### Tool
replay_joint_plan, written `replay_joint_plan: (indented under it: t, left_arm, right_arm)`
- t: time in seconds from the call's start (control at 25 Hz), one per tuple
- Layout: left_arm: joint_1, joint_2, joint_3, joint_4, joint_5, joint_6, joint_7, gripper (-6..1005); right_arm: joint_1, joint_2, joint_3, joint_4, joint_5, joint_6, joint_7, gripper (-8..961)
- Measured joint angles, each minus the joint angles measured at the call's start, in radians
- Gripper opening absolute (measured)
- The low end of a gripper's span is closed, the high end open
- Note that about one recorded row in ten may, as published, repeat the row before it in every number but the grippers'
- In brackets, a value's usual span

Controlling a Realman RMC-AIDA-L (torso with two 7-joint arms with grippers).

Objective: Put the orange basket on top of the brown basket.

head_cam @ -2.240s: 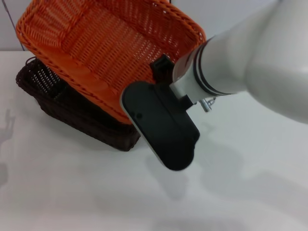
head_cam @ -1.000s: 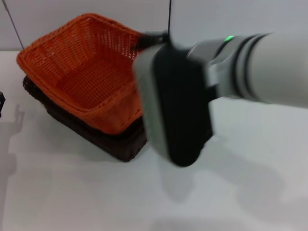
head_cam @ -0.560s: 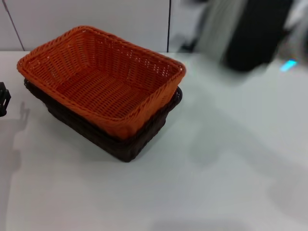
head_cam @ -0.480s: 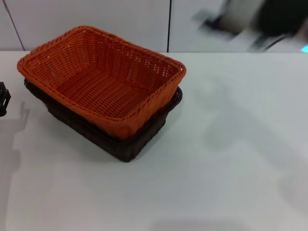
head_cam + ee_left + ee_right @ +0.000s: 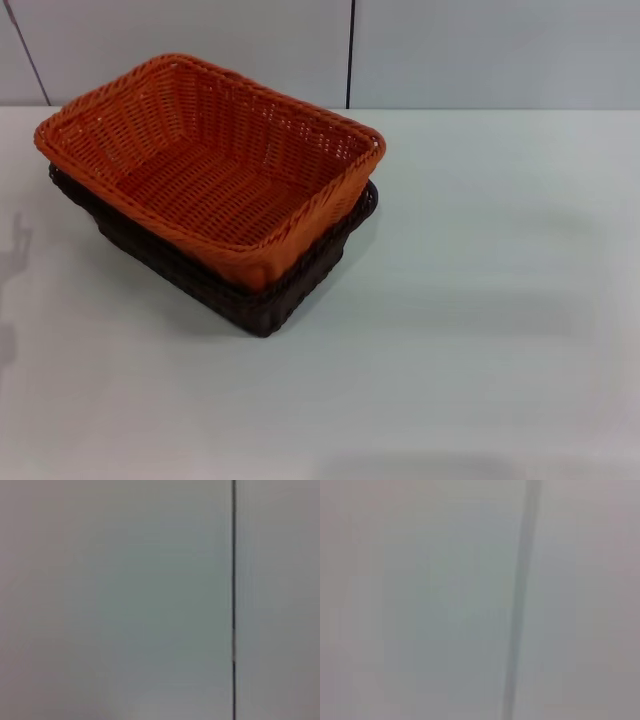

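The orange basket (image 5: pixel 210 170) sits nested on top of the brown basket (image 5: pixel 262 300) on the white table, left of centre in the head view. Only the brown basket's rim and lower sides show beneath it. Neither gripper nor arm is in the head view. Both wrist views show only a pale wall panel with a dark seam.
The white table (image 5: pixel 480 300) stretches wide to the right and in front of the baskets. A panelled wall (image 5: pixel 200 40) with a dark vertical seam stands behind the table's far edge.
The right arm let go of the orange basket, which settled level on the brown basket, then swung up and right out of view. The left gripper at the left edge also left the view.
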Motion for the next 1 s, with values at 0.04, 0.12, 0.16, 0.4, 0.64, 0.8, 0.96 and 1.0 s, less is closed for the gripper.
replay_joint_plan:
  t: [0.04, 0.12, 0.16, 0.4, 0.64, 0.8, 0.96, 1.0]
  left_arm:
    - [0.000, 0.000, -0.003, 0.007, 0.001, 0.015, -0.008, 744]
    - [0.001, -0.001, -0.009, 0.026, 0.000, 0.049, -0.013, 744]
    - [0.002, -0.001, -0.010, 0.033, 0.000, 0.064, -0.013, 744]
    - [0.011, -0.001, -0.035, 0.047, -0.002, 0.096, -0.044, 743]
    - [0.017, 0.000, -0.038, 0.075, -0.003, 0.147, -0.090, 744]
    - [0.017, 0.001, -0.038, 0.083, -0.003, 0.155, -0.088, 746]
    - [0.021, 0.002, -0.037, 0.085, 0.001, 0.156, -0.085, 749]
    - [0.023, 0.002, -0.035, 0.085, 0.002, 0.157, -0.087, 749]
  right_arm:
    - [-0.012, 0.000, -0.017, 0.053, 0.036, 0.088, 0.004, 731]
    - [-0.024, 0.000, -0.086, 0.207, 0.146, 0.308, 0.012, 731]
    - [-0.024, 0.000, -0.086, 0.207, 0.146, 0.308, 0.012, 731]
    - [-0.003, 0.002, -0.208, 0.391, 0.268, 0.574, 0.019, 730]
    - [0.029, -0.001, -0.313, 0.494, 0.363, 0.775, 0.021, 730]
    - [0.041, -0.001, -0.321, 0.529, 0.367, 0.800, 0.021, 730]
    - [0.052, 0.001, -0.347, 0.577, 0.375, 0.867, 0.027, 730]
    - [0.055, 0.001, -0.355, 0.591, 0.379, 0.885, 0.033, 730]
